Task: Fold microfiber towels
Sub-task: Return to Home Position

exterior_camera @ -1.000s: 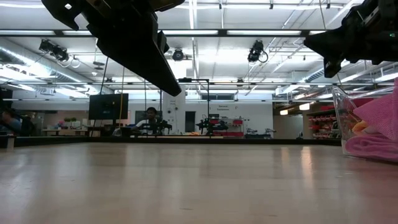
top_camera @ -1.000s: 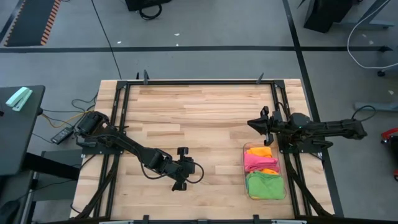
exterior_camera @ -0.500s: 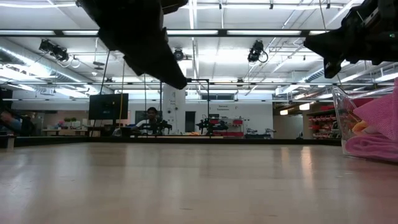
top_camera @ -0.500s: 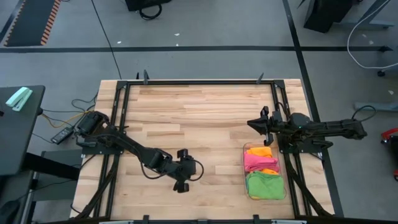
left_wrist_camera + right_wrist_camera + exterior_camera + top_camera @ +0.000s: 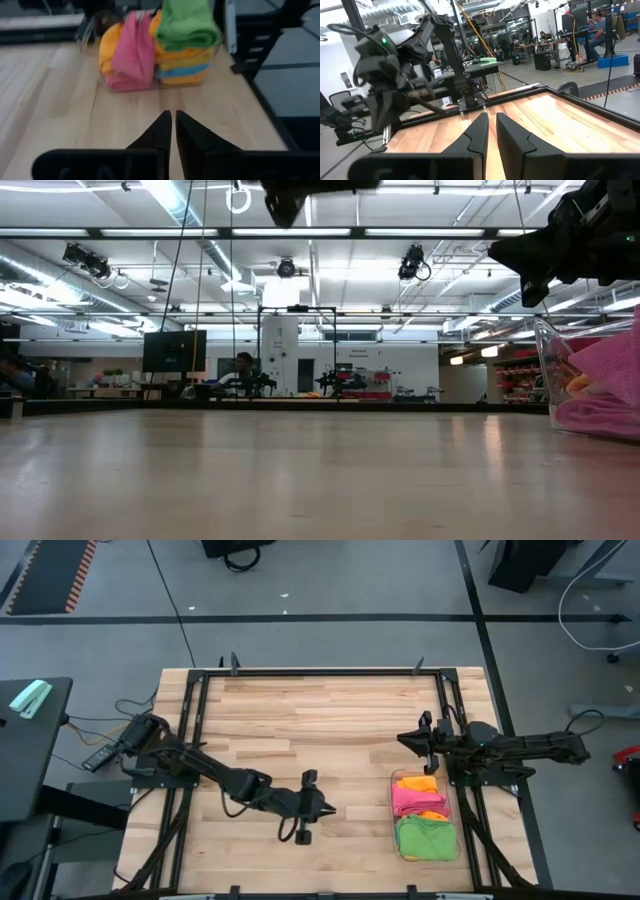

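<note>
Surface (image 5: pixel 320 720): bare wood over the whole stretch away from the bin (image 5: pixel 392 810) on the left arm's side, and again past the bin's far end. A black frame rail runs just beside the bin's outer long side, so there is no slack there. The bin sits near the surface's front right corner.

Towels (image 5: pixel 425 820): all folded and in the bin. In the left wrist view the green one (image 5: pixel 185 25) tops a stack that rises above the rim, and a pink one (image 5: pixel 132 52) leans against that stack.

Left hand (image 5: pixel 330 812): clenched and empty, raised off the wood, pointing at the bin's inner long side, a short way from it.
Right hand (image 5: pixel 402 737): clenched and empty, hanging just past the bin's far end.

Risk, as judged:
- If the left arm swings bin-ward while retreating, it could shove the bin against the rail or tip the stack.
- The overfilled stack looks loose, so a nudge could spill the green towel and undo its fold.
- If the right hand drops, it could clip the rim.

Safest exits: left arm away from the bin across the open wood, right hand up and back.
</note>
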Action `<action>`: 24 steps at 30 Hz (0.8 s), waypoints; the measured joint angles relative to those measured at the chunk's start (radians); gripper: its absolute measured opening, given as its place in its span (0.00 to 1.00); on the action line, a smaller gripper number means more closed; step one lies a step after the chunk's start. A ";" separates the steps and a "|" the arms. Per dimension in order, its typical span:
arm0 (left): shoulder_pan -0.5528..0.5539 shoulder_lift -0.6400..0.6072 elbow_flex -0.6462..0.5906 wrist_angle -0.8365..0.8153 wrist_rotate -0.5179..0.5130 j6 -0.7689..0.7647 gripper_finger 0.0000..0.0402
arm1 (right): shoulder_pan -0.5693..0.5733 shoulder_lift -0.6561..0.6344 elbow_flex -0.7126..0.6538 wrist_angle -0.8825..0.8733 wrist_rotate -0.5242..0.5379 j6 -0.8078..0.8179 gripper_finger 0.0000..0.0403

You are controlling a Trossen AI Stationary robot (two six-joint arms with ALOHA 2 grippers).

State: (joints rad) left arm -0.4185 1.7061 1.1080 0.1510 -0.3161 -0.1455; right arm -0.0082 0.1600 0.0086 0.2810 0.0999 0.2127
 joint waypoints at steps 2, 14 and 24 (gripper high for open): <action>-0.008 -0.033 0.000 0.008 0.001 0.020 0.09 | 0.000 0.000 0.000 0.000 0.000 0.000 0.11; -0.101 -0.255 0.000 -0.020 0.000 0.164 0.07 | 0.000 0.000 0.000 0.000 0.000 0.000 0.11; -0.162 -0.377 0.000 -0.018 0.000 0.168 0.10 | 0.000 0.000 0.000 0.001 0.000 0.000 0.11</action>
State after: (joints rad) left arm -0.5806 1.3289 1.1076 0.1329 -0.3164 0.0223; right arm -0.0082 0.1600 0.0086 0.2817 0.1001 0.2127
